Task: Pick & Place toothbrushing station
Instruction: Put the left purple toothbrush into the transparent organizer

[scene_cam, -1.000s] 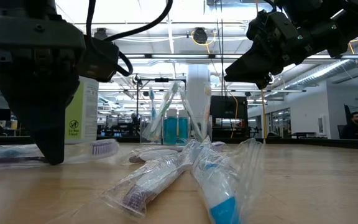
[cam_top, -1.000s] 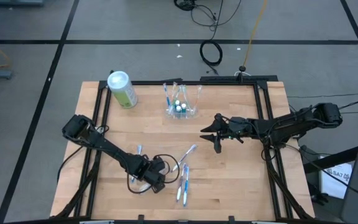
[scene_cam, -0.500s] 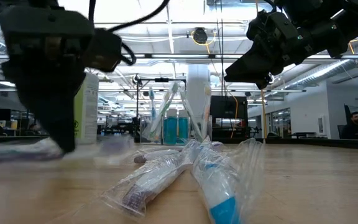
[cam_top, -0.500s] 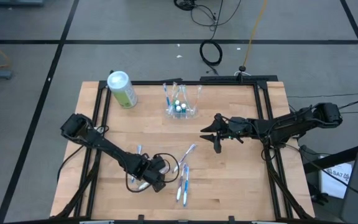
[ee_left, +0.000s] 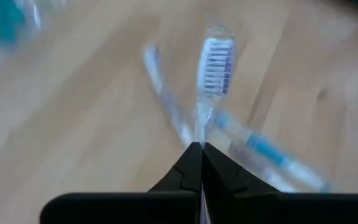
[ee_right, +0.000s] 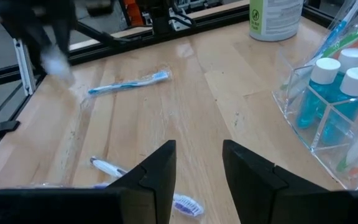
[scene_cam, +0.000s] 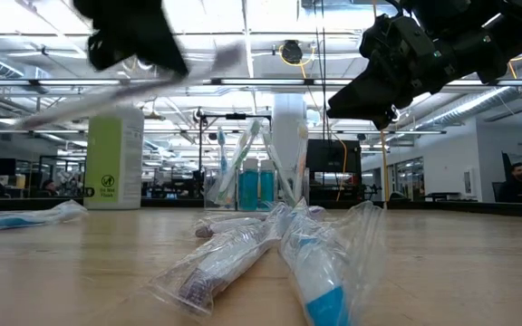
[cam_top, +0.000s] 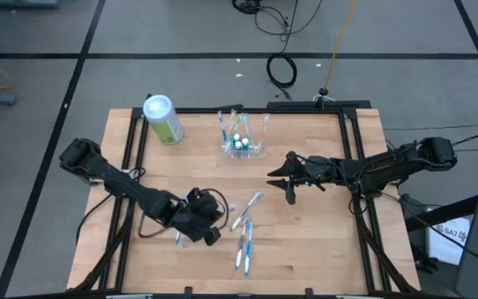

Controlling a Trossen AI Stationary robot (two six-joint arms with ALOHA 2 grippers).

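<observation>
My left gripper [cam_top: 208, 235] is at about seven o'clock on the table [cam_top: 322, 241], lifted above the wood. Its fingers are pressed together on a wrapped toothbrush [ee_left: 214, 68]; the wrist view shows the bristle head past the tips, and the handle is hidden between them. In the low view this gripper is only a dark blurred shape, cut off by the picture's edge. At eleven o'clock stands the green canister [cam_top: 163, 119]; its label has a small round mark, but I cannot read the words. At twelve o'clock is the toothbrushing station [cam_top: 244, 141], clear plastic, with blue bottles [ee_right: 337, 87] inside. Loose wrapped toothbrushes [cam_top: 245, 241] lie near six o'clock. My right gripper [cam_top: 282, 184] hangs at about three o'clock, its fingers apart and holding nothing.
</observation>
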